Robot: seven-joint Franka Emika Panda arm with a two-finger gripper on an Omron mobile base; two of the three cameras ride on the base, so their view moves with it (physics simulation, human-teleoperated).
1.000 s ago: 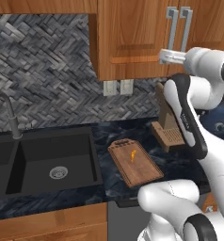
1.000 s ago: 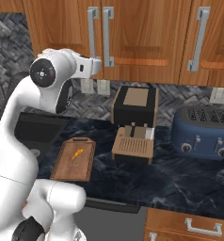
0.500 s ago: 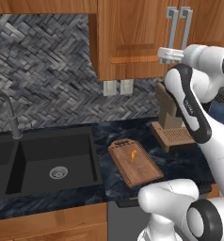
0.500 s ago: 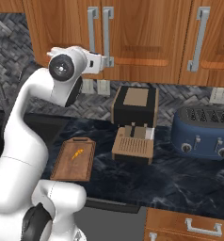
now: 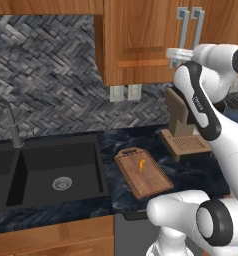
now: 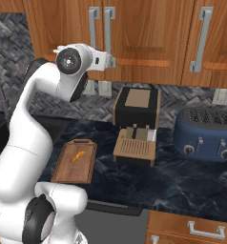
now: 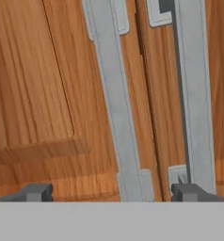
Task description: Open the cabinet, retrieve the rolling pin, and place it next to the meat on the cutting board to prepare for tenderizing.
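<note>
In the hand view we see our gripper (image 7: 109,190) with its fingers (image 7: 36,192) spread wide, holding nothing; the tips sit at the bottom of the frame. Between them runs one grey bar handle (image 7: 115,101), slanting down the middle, and the second handle (image 7: 194,94) lines up with the right tip. The dark seam between the two closed doors runs between the handles. This close look at the handles comes from the hand camera alone.

From the left base view we see the cabinet (image 5: 141,40) across the top of the frame, doors shut, with the gripper (image 5: 175,52) at upper right just below the handles' lower ends. The board (image 5: 143,172) lies at lower centre on the dark counter (image 5: 191,170), with the meat (image 5: 141,165) on it, and the black sink (image 5: 51,172) fills the lower left, which the other side camera misses.

The right base view puts the gripper (image 6: 108,59) at upper centre-left against the handles, and the board (image 6: 76,161) with the meat (image 6: 77,156) at lower left. It adds a blue toaster (image 6: 206,138) at right and a coffee machine (image 6: 134,150) at centre.

We cannot see the rolling pin.
</note>
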